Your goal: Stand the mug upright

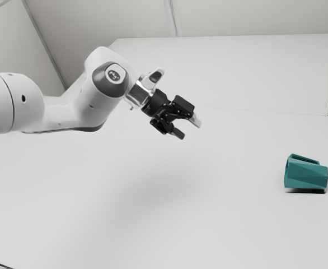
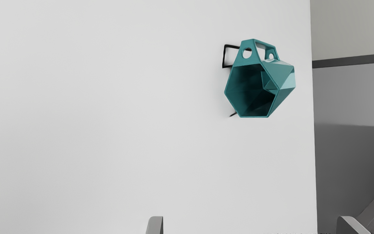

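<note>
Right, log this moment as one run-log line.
gripper: open, empty, above table | mug: on its side on table, mouth toward gripper, handle up | contact: none | status: not yet upright

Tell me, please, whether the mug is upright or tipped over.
Tipped over: the teal mug lies on its side on the table, its open mouth facing sideways.

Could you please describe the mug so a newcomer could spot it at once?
On the white table, beyond the gripper toward the exterior view's right, a faceted mug lies on its side. Its teal sets it apart from the white arm and black gripper.
</note>
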